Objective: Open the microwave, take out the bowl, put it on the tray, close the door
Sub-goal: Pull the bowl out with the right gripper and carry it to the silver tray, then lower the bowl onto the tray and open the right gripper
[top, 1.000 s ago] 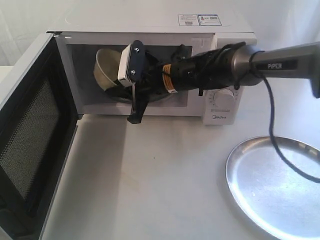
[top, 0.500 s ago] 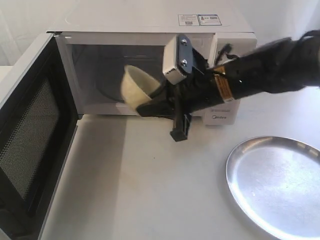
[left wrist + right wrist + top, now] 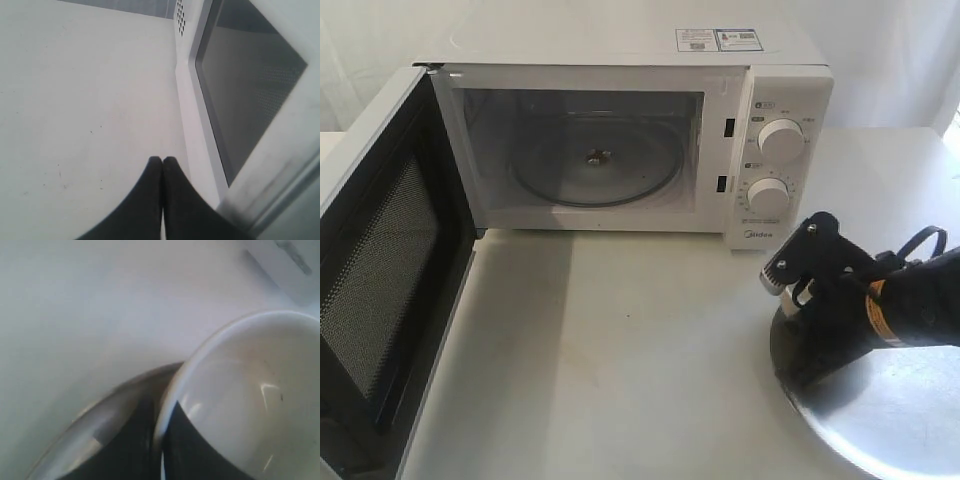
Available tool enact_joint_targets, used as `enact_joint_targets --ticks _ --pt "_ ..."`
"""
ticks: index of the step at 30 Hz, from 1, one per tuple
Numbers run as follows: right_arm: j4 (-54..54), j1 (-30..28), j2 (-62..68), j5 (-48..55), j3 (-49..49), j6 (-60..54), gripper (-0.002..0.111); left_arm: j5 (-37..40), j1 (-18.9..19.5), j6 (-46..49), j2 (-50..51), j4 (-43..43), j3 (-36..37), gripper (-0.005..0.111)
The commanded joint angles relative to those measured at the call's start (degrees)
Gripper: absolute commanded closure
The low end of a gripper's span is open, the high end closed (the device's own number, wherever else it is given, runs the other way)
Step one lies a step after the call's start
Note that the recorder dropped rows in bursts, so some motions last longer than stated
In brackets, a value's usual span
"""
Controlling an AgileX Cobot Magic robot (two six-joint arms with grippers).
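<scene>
The white microwave (image 3: 620,45) stands at the back with its door (image 3: 380,270) swung wide open to the left; only the glass turntable (image 3: 597,160) shows in the cavity. My right arm (image 3: 865,300) hangs over the far-left rim of the silver tray (image 3: 900,420) and hides the bowl in the exterior view. In the right wrist view my right gripper (image 3: 160,425) is shut on the rim of the cream-white bowl (image 3: 250,390), one finger inside and one outside, just above the tray's rim (image 3: 95,420). My left gripper (image 3: 162,161) is shut and empty, beside the door's dark window (image 3: 250,85).
Two round dials (image 3: 782,135) sit on the microwave's right panel. The open door reaches to the table's front left edge. White tabletop (image 3: 620,350) lies between the door and the tray.
My right arm has drawn the bowl out of the microwave and swung it right and down to the tray's left rim. The cavity now holds only the turntable.
</scene>
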Motion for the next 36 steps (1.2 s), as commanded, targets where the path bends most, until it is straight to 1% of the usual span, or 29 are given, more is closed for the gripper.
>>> enact_joint_targets --ticks 1,5,12,15,22,25,27,28,29,30,31,32,33,34,36 --pt "0.4 -0.2 -0.8 5.2 0.9 7.7 0.108 0.1 -0.3 -0.3 -0.2 -0.6 0.0 0.107" --pt "0.4 -0.2 -0.8 3.5 0.9 10.9 0.108 0.1 -0.3 -0.3 -0.2 -0.6 0.0 0.107" --pt "0.4 -0.2 -0.8 -3.3 0.9 11.2 0.108 0.1 -0.3 -0.3 -0.2 -0.6 0.0 0.107" --pt "0.4 -0.2 -0.8 -4.6 0.9 12.3 0.108 0.1 -0.3 -0.3 -0.2 -0.6 0.0 0.107" --pt "0.4 -0.2 -1.2 0.1 4.2 12.3 0.108 0.1 -0.3 -0.3 -0.2 -0.6 0.0 0.107" --pt "0.4 -0.2 -3.6 2.4 4.7 13.2 0.107 0.1 -0.3 -0.3 -0.2 -0.6 0.0 0.107" --pt "0.4 -0.2 -6.3 1.7 4.7 13.8 0.098 0.1 -0.3 -0.5 -0.2 -0.7 0.0 0.107" --pt "0.4 -0.2 -7.8 0.5 4.7 14.1 0.09 0.1 -0.3 -0.5 -0.2 -0.7 0.0 0.107" --pt "0.4 -0.2 -8.5 0.4 4.7 14.7 0.085 0.1 -0.3 -0.5 -0.2 -0.7 0.0 0.107" --pt "0.4 -0.2 -9.5 0.4 4.8 16.2 0.073 0.1 -0.3 -0.5 -0.2 -0.7 0.0 0.107" --pt "0.4 -0.2 -10.0 0.4 4.8 17.1 0.067 0.1 -0.3 -0.5 -0.2 -0.7 0.0 0.107" --pt "0.4 -0.2 -11.0 -0.6 4.8 17.2 0.056 0.1 -0.3 -0.5 -0.2 -0.7 0.0 0.107" --pt "0.4 -0.2 -11.7 -1.1 4.8 17.2 0.049 0.1 -0.3 -0.6 -0.2 -0.7 0.0 0.107" --pt "0.4 -0.2 -12.5 -1.3 4.8 17.1 0.044 0.1 -0.3 -0.6 -0.2 -0.7 0.0 0.107" --pt "0.4 -0.2 -14.7 -1.3 4.8 17.1 0.043 -0.2 -0.3 -0.5 -0.2 -0.7 0.0 0.107"
